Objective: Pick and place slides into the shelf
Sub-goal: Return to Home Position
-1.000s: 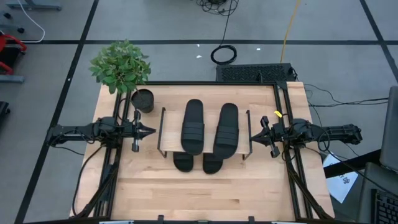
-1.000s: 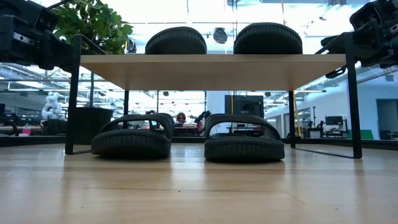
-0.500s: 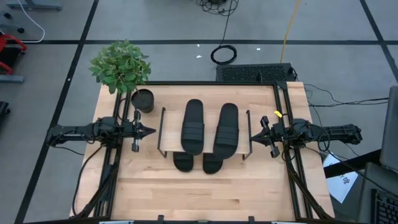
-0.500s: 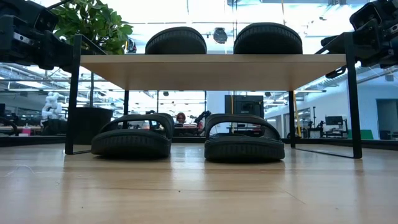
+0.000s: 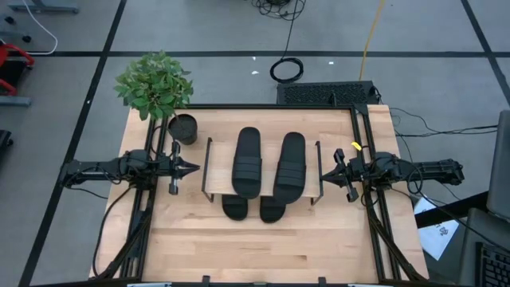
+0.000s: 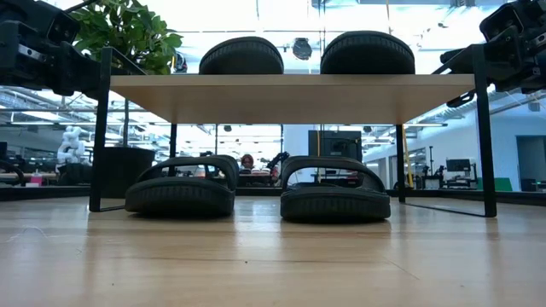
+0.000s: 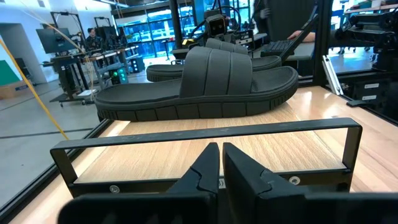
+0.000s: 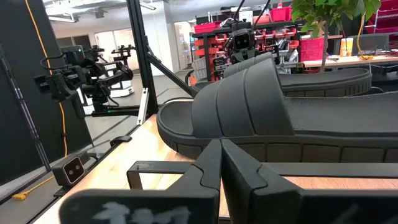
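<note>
Clearance is what I check first: the shelf (image 5: 219,163) sits mid-table (image 5: 239,247), with open wooden surface along the near edge and a narrow strip at each side frame. The left gripper (image 5: 194,168) hangs just beside the left frame and the right gripper (image 5: 323,175) just beside the right one; I see neither touching it. Both arms lie stretched level, pointing inward at each other across the shelf. From above I count two slides (image 5: 248,162) side by side on the top board, and only the ends of two more (image 5: 234,209) poking out beneath its near edge. The low view confirms that this lower pair (image 6: 180,189) rests flat on the table under the board, straps up, well inside the frames. The wrist views settle what the overhead cannot: the fingers of each gripper are pressed together and hold nothing. A potted plant (image 5: 154,84) stands at the far left corner, apart from the shelf.
</note>
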